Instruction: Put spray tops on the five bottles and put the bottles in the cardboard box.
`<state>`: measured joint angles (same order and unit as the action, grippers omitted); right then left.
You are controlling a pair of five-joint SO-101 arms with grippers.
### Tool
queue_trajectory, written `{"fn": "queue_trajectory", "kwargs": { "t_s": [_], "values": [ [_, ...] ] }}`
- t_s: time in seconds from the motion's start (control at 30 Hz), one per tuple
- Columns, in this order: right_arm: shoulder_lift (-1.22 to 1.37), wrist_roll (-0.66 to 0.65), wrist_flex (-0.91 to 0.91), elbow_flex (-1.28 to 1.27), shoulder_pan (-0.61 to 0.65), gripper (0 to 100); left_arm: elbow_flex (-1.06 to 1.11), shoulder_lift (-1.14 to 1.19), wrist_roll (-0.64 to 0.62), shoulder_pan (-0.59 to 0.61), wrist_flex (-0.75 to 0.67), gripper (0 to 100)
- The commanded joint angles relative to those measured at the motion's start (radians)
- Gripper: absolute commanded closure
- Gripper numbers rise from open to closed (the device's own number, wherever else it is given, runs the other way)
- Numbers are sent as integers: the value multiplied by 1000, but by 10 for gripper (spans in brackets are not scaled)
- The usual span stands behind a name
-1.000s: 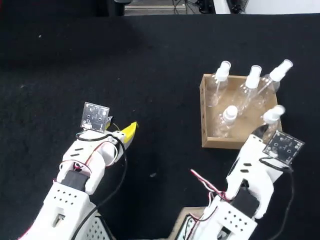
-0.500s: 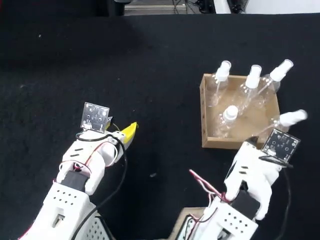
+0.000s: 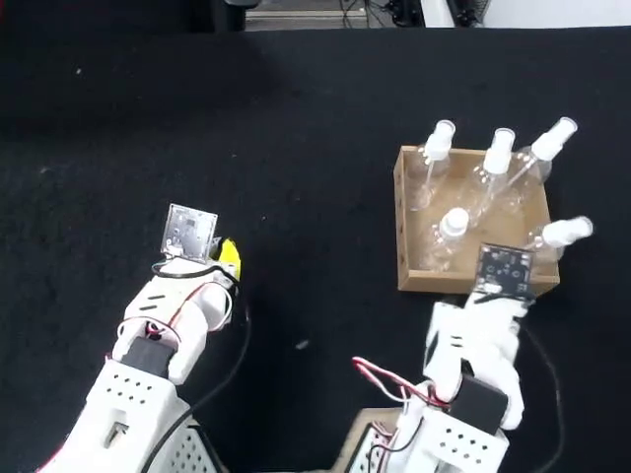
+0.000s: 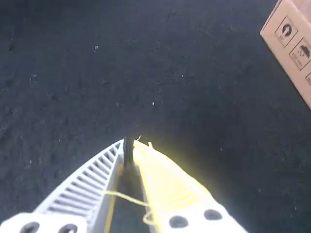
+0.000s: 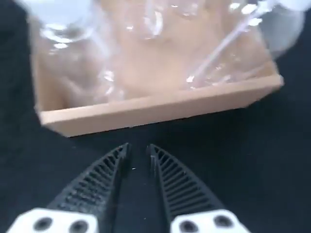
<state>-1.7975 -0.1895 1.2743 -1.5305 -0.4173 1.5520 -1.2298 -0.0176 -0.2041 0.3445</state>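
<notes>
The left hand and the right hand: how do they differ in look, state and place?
The left hand has one white and one yellow finger; the right hand has two black ones. Both hands are shut. The left hand is over bare table; the right hand is close before a wall of the cardboard box. Both hold nothing.

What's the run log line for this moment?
bottles: five, tops on, in cardboard box | corner bottle: tilted over box edge | right claw: shut, empty, by box | left claw: shut, empty
</notes>
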Motion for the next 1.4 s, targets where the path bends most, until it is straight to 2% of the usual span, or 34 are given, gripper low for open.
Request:
{"fn": "queue_trajectory", "kwargs": {
  "t_s": [0.0, 0.2, 0.33, 0.57, 0.67, 0.77, 0.87, 1.0, 1.23, 1.37],
  "values": [
    [-70, -3, 11, 19, 64, 987, -36, -77, 3, -8, 80, 970],
    [-70, 129, 86, 2, 189, 987, 12, -358, 5, -4, 216, 970],
    [-70, 166, 77, -2, 284, 987, 114, -583, 5, -4, 253, 970],
    [-70, 158, 68, -8, 706, 987, 148, -562, 5, -4, 155, 970],
    [-70, 158, 38, -94, 801, 987, 150, -560, 5, 13, 209, 970],
    [-51, 158, 9, -150, 787, 987, 150, -560, 5, 119, 322, 970],
    [-53, 157, 11, -156, 697, 987, 150, -560, 5, 255, 414, 968],
    [-54, 157, 9, -156, 575, 987, 150, -560, 5, 371, 542, 970],
    [-54, 157, 11, -156, 563, 987, 150, -562, 5, 343, 908, 970],
    [-54, 157, 11, -156, 563, 987, 150, -557, 0, 352, 904, 970]
  ]
}}
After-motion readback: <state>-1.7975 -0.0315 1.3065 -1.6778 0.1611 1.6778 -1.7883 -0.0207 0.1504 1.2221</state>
